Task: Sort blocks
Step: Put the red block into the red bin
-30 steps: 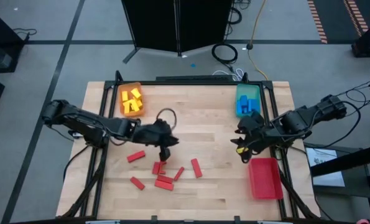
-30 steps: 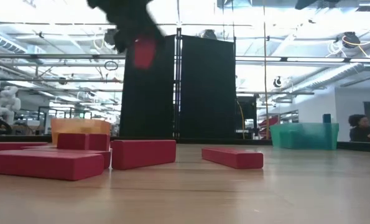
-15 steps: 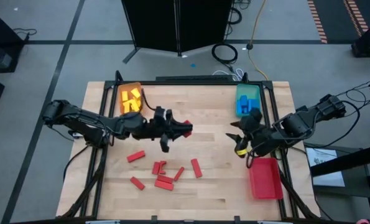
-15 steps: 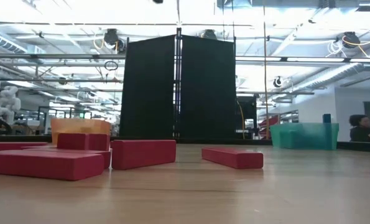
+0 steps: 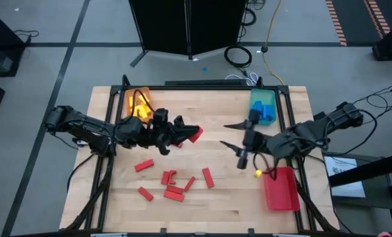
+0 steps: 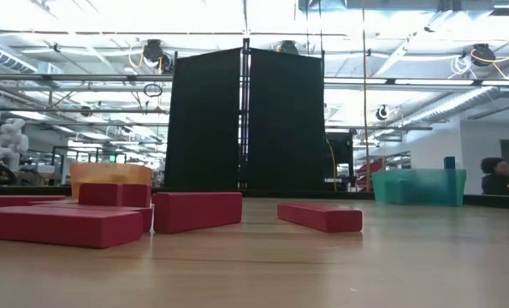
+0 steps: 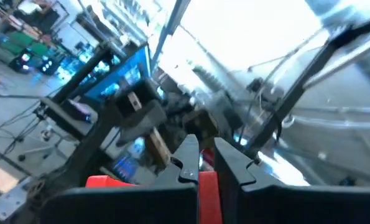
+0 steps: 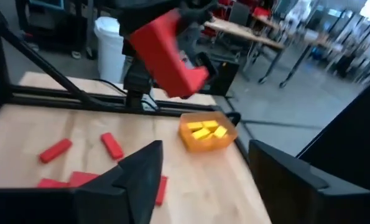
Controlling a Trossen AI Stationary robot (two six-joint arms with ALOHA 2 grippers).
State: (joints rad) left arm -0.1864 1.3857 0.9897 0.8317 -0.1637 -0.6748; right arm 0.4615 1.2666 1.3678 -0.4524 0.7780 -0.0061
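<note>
Handover geometry: left gripper (image 5: 190, 132), clamped on a red block (image 5: 195, 135) held above mid-table, presents it with its long axis toward the right gripper (image 5: 230, 135), whose fingers are spread wide, just beside and facing it

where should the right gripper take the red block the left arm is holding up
On the free end of the red block, the half jutting past the left gripper toward table centre. Come from the right side with the open right gripper and pinch its flat faces; the other end is already clamped.
</note>
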